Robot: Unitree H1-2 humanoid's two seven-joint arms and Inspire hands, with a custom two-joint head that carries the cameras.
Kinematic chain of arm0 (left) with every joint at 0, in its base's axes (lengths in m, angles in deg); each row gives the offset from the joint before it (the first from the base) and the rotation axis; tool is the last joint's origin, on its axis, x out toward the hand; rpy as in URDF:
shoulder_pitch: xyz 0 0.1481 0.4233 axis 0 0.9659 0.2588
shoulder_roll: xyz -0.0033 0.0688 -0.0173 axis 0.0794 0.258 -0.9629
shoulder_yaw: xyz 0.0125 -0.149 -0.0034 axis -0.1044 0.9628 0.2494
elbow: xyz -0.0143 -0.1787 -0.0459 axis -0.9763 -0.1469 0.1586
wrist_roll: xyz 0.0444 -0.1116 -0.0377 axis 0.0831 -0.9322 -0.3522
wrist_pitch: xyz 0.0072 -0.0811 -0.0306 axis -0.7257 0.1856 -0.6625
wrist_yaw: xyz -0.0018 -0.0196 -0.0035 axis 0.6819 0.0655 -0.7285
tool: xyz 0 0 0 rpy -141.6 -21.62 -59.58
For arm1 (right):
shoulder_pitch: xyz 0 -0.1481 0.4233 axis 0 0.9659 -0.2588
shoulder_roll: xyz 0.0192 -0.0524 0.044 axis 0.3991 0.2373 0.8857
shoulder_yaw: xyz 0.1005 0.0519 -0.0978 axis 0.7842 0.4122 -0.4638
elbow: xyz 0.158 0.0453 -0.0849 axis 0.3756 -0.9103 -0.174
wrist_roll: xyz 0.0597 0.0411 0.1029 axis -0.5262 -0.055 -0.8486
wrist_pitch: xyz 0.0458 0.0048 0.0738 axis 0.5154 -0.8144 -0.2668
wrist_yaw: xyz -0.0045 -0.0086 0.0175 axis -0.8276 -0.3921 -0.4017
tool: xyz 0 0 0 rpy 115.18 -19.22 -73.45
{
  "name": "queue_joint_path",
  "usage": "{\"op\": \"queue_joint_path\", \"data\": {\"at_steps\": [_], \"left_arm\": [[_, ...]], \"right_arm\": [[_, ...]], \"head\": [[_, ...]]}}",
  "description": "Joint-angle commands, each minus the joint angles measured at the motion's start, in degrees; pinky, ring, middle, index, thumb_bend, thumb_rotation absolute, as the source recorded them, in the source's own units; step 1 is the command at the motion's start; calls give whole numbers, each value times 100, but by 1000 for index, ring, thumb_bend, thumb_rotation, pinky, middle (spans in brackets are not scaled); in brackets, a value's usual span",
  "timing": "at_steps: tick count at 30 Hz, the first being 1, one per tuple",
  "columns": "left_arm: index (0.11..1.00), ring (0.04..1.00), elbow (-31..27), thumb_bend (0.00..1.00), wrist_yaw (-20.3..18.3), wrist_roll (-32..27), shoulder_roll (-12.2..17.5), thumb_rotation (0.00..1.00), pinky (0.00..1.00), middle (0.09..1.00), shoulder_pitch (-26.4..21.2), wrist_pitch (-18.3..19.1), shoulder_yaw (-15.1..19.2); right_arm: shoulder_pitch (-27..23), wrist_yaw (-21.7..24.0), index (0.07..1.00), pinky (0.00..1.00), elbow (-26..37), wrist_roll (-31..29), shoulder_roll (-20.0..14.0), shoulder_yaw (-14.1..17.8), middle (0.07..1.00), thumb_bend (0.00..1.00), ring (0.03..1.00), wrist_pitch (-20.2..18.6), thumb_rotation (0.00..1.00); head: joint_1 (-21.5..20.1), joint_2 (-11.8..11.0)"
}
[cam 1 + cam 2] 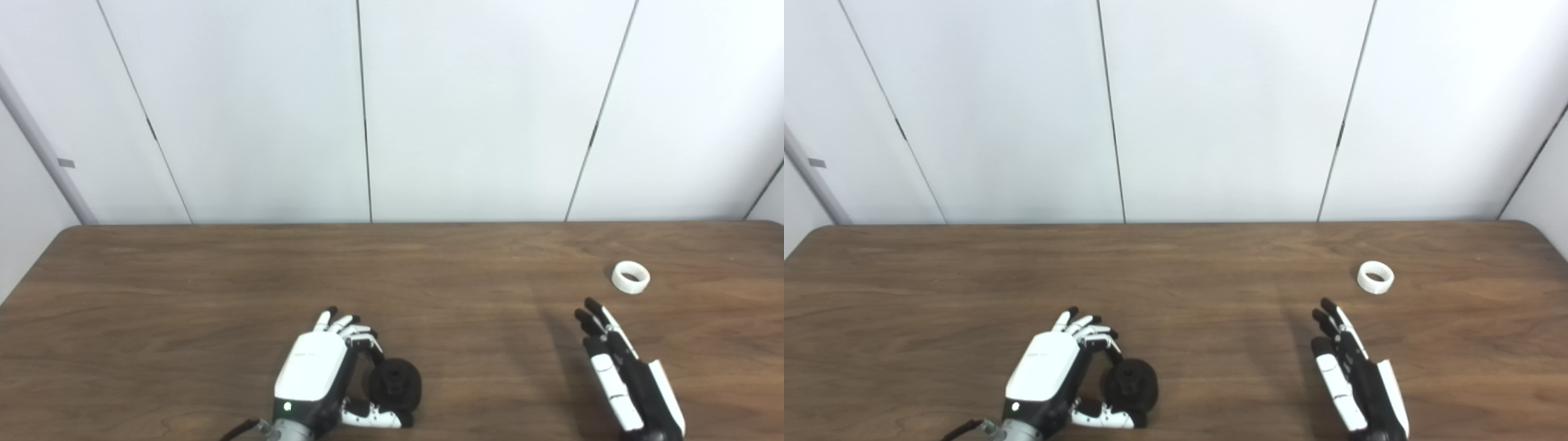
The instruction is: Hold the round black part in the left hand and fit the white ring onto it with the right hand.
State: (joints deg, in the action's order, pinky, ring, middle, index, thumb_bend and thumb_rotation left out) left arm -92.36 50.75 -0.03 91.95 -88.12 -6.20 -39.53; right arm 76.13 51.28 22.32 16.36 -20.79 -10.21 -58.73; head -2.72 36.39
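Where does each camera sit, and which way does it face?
Left eye view: on the head, looking down and forward at the table; shows left robot hand at the round black part and the open right robot hand.
Right eye view: beside it, same aim, same hands.
Shared: white ring beyond the right robot hand.

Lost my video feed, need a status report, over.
Left hand shut on round black part. Right hand open, fingers short of the white ring on the table. Path clear.

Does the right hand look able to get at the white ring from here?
Probably yes: the right hand is open, and only bare table lies between its fingertips and the white ring just beyond.
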Motion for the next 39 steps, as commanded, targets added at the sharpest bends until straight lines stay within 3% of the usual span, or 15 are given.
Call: {"op": "queue_joint_path", "data": {"at_steps": [1,9,18,27,30,33,39], "left_arm": [[484,884,-36,524,104,114,-20,55,1000,763,-48,-96,6],[484,887,34,524,87,145,-109,54,1000,766,51,-46,38],[484,888,64,524,44,78,-133,53,1000,770,47,-42,152],[485,893,45,524,-85,72,-139,53,1000,772,11,-18,207],[485,895,49,523,-102,38,-124,53,1000,773,-3,-55,224],[485,891,64,523,-115,-6,-108,53,1000,772,-16,-73,246],[485,892,65,523,-153,-18,-95,53,1000,770,-11,-62,258]], "right_arm": [[244,-44,923,949,202,-93,74,52,902,518,946,85,856],[166,-68,917,931,254,-24,-21,180,898,537,936,72,841],[-203,-262,856,845,415,312,-205,523,867,560,886,-338,696],[-592,-280,828,842,474,691,-710,862,866,618,874,-469,553],[-704,-273,840,886,510,830,-873,930,881,639,894,-564,480],[-892,-263,833,869,518,1070,-1055,962,871,648,881,-727,356],[-1342,-204,805,873,280,1425,-1462,983,859,737,875,-957,300]], "head": [[-32,47],[-72,127],[-224,183],[-271,197],[-336,198],[-385,188],[-369,162]]}}
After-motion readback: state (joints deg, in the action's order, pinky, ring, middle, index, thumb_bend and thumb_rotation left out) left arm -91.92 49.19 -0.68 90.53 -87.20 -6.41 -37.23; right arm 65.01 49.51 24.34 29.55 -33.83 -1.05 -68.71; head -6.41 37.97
